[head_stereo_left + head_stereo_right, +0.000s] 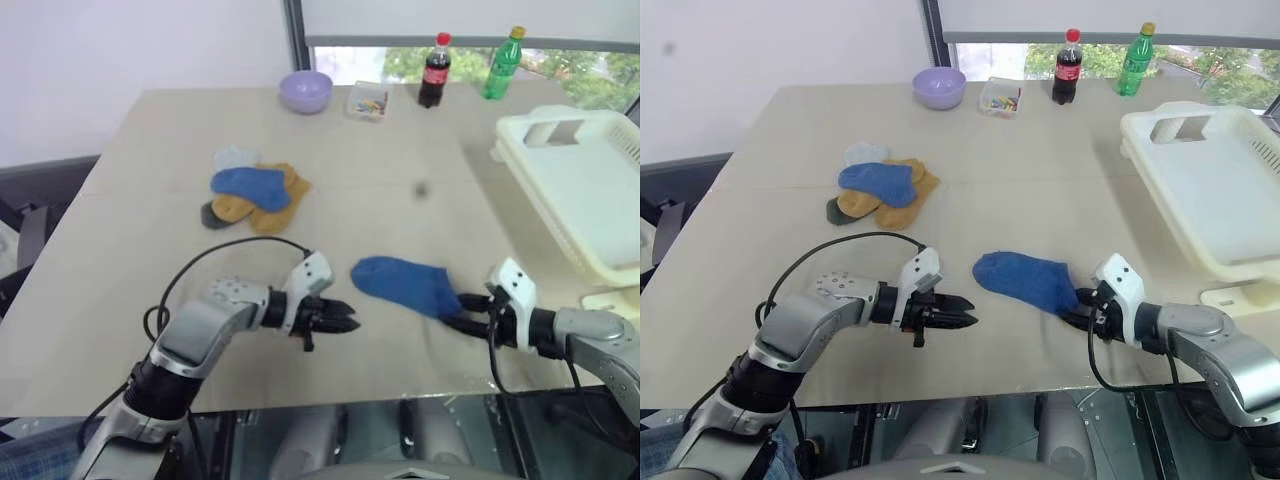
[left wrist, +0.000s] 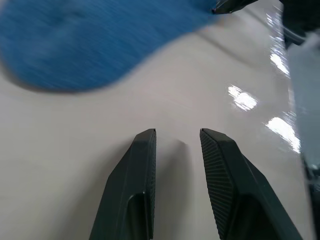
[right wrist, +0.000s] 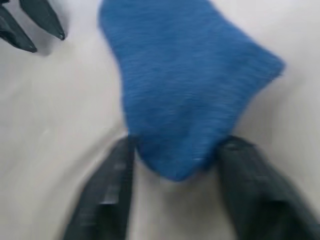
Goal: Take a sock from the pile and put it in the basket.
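Observation:
A royal-blue sock [image 1: 405,283] lies flat on the table near its front edge, between my two grippers. My right gripper [image 1: 456,310] is at the sock's right end; in the right wrist view its fingers [image 3: 107,185] stand open on either side of that end. My left gripper [image 1: 350,322] hovers just left of the sock, its fingers [image 2: 142,165] a little apart with nothing between them. The pile [image 1: 255,195] of mustard, pale blue, dark and blue socks lies farther back on the left. The cream basket [image 1: 520,165] stands at the right.
Along the far edge stand a lilac bowl [image 1: 305,90], a small clear box [image 1: 367,102], a cola bottle [image 1: 433,72] and a green bottle [image 1: 503,64]. Bare tabletop lies between the sock and the basket. The table's front edge runs just under both arms.

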Available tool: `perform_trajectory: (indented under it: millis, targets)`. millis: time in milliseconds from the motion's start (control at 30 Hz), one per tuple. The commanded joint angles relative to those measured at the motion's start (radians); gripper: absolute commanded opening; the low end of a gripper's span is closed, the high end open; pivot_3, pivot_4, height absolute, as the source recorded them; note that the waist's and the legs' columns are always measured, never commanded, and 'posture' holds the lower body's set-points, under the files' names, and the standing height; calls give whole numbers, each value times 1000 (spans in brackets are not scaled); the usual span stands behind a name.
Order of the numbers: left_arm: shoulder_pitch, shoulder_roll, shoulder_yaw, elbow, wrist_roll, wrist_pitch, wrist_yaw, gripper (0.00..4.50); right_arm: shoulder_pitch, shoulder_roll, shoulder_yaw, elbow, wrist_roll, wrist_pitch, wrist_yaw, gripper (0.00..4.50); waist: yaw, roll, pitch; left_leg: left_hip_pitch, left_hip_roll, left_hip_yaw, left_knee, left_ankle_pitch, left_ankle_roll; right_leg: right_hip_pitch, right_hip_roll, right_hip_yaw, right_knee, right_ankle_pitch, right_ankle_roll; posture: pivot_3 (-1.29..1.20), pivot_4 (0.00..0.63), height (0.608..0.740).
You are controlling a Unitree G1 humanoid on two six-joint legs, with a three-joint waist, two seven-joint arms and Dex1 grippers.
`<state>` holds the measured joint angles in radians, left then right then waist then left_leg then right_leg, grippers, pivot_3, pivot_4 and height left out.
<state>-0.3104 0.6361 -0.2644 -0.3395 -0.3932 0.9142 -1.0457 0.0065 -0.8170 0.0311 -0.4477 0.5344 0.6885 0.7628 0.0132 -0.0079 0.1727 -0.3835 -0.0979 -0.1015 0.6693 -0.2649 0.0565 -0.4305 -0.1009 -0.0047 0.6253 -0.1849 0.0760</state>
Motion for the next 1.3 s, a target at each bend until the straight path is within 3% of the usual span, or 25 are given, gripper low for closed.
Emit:
perform_trajectory:
  millis: [33,300,533,667,800,1300]
  targets:
    - [20,33,-20,-33,-32,19,-21,1494,-21,15,-8,38,-89,-89,-32,4450,-1,0,0,0,0,0,0,0,0,0,0,0,0,0,0,0,150,732]
    - [-116,-92,171,137,-128,-73,38,1494,8,1,-123,14,-80,-137,4,4488,7,-2,1,-2,0,-2,1,1,-1,0,0,-2,0,2,-4,0,150,732]
    - [-294,-163,197,479,89,-374,256,1494,112,71,-392,-177,174,-203,89,4488,6,-3,2,-2,-1,-2,0,2,-4,-1,0,-1,0,3,-4,0,150,732]
    - [-372,-183,195,691,247,-570,447,1494,113,83,-472,-228,279,-174,48,4488,3,-4,2,-2,-1,-2,1,1,-2,0,-1,-1,-1,3,-4,0,150,732]
    - [-382,-187,191,775,315,-676,508,1494,118,76,-502,-251,323,-175,34,4488,4,-4,3,-2,-1,-1,1,1,-2,-1,-1,-1,0,3,-4,0,150,732]
    - [-323,-208,279,801,354,-761,670,1494,66,63,-465,-233,306,-227,65,4488,5,-6,4,-3,-2,-1,1,2,-3,-1,-1,-1,0,3,-4,0,150,732]
